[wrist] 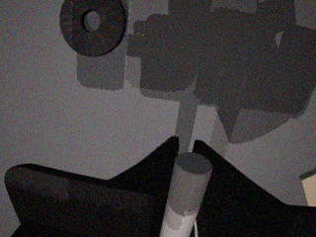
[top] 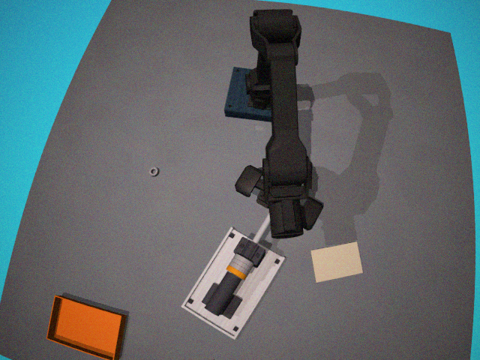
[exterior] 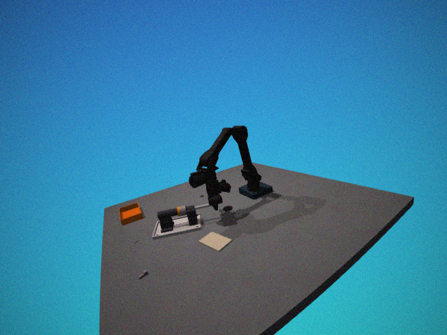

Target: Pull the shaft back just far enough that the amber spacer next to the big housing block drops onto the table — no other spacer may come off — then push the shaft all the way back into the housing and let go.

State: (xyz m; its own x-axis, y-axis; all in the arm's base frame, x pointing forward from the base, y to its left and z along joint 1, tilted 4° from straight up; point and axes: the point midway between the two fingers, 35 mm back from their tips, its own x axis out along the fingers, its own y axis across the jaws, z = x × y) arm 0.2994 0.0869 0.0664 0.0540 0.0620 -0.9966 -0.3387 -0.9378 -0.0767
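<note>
1. The desk (top: 174, 116) (exterior: 325, 230) (wrist: 138, 118) runs out of the top view along its bottom edge.
2. The black arm (top: 284, 97) (exterior: 220, 142) reaches from near the top edge towards the bottom edge, with bare desk between it and both side edges.
3. The white tray (top: 253, 306) (exterior: 175, 232) sits towards the bottom edge, well apart from the left and right edges.
4. The orange bin (top: 88, 323) (exterior: 130, 214) lies near the bottom-left corner, its lower rim cut off from above; a gap separates it from the white tray.
5. The tan pad (top: 336, 262) (exterior: 215, 241) lies between the white tray and the right edge.
6. The gripper (exterior: 216, 206) (wrist: 185, 145) is nearly closed, clamped on the shaft (top: 261, 229) (exterior: 202, 206) (wrist: 190, 188). From above, its fingertips and the shaft's outer end are hidden.
7. The amber spacer (top: 235, 271) (exterior: 179, 211) is up against the big housing block (top: 223, 292) (exterior: 165, 216), not on the desk; grey spacers (top: 242, 262) (exterior: 183, 210) adjoin it.
8. A grey ring (top: 151, 173) lies nearer the left edge.
9. A small piece (exterior: 143, 274) by the exterior view's left edge is too blurred to name.
</note>
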